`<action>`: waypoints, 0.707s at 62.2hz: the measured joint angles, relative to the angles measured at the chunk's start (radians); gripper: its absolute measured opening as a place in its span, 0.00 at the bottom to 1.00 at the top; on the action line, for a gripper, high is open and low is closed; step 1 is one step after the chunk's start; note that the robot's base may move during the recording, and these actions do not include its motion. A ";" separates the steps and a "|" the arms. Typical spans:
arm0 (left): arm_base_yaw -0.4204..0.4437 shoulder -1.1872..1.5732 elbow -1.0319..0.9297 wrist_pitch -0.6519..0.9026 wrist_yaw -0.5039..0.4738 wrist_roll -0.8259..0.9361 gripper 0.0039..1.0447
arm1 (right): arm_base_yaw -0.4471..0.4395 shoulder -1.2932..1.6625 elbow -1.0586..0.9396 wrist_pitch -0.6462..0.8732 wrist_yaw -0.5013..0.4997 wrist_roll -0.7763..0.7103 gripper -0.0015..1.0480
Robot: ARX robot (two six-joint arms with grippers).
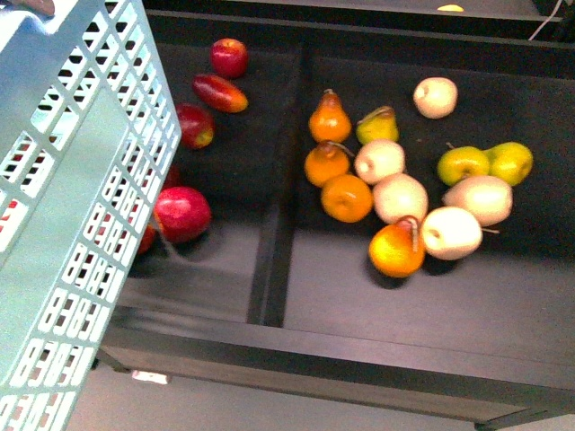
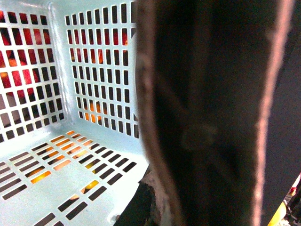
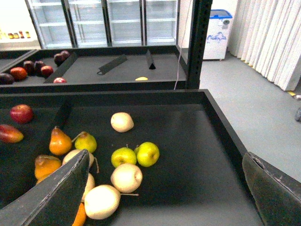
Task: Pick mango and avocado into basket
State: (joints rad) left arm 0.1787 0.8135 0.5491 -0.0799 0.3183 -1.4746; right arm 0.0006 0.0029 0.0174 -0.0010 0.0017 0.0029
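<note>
– Right pincer [image 3: 165, 155], seen from its own wrist: jaws wide apart, nothing between them, hanging above the black tray [image 3: 221, 141]. Two green apples [image 3: 147, 153] and pale fruit [image 3: 126, 177] lie just under it. What worries you?

– Those green apples. No avocado shows in this view, and a grab at the nearest green thing would take the wrong fruit. The mango [image 3: 9, 133], if the long red-orange one is it, sits well away from the pincer, near a red apple [image 3: 21, 113].

– And the left wrist view?

– Mostly the brown handle [image 2: 207, 113], blurred and very close, with the basket [image 2: 59, 70] bare inside behind it. I cannot tell how the left pincer stands. If its hold is loose, the basket could swing or drop.

– Front view?

– No arm shows. The basket [image 1: 63, 224] fills the left of the frame, tilted, covering part of the apple compartment. The mango [image 1: 220, 92] lies upper left, between two apples. The orange pears [image 1: 330, 117] at centre could be mistaken for it. The avocado is not seen here either; perhaps the basket hides it. Fruit dropped into a tilted basket may roll to one corner.
</note>
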 joint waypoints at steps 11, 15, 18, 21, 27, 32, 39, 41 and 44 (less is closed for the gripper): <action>0.000 0.000 0.000 0.000 0.003 -0.002 0.04 | 0.000 0.000 0.000 0.000 -0.001 0.000 0.92; 0.000 0.000 0.000 0.000 0.000 0.000 0.04 | 0.000 0.000 0.000 0.000 -0.002 0.000 0.92; 0.000 0.000 0.000 0.000 0.000 0.000 0.04 | 0.000 0.000 0.000 0.000 0.001 0.000 0.92; 0.000 0.000 0.000 0.000 0.000 0.000 0.04 | 0.000 0.000 0.000 0.000 0.002 0.000 0.92; 0.000 0.001 0.000 0.000 0.002 -0.001 0.04 | 0.000 -0.001 0.000 0.001 -0.001 0.000 0.92; 0.000 0.001 0.000 0.000 -0.001 0.000 0.04 | 0.000 0.000 0.000 0.000 0.000 0.000 0.92; 0.000 0.001 0.000 0.000 0.000 0.001 0.04 | 0.000 0.000 0.000 0.000 0.001 -0.001 0.92; 0.000 0.001 0.000 0.000 0.000 0.001 0.04 | 0.000 -0.001 0.000 -0.001 -0.004 0.000 0.92; 0.000 0.001 0.000 0.000 0.000 0.001 0.04 | 0.000 0.000 0.000 -0.001 -0.003 0.000 0.92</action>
State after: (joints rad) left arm 0.1791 0.8146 0.5491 -0.0799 0.3183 -1.4738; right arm 0.0006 0.0029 0.0174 -0.0017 -0.0017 0.0025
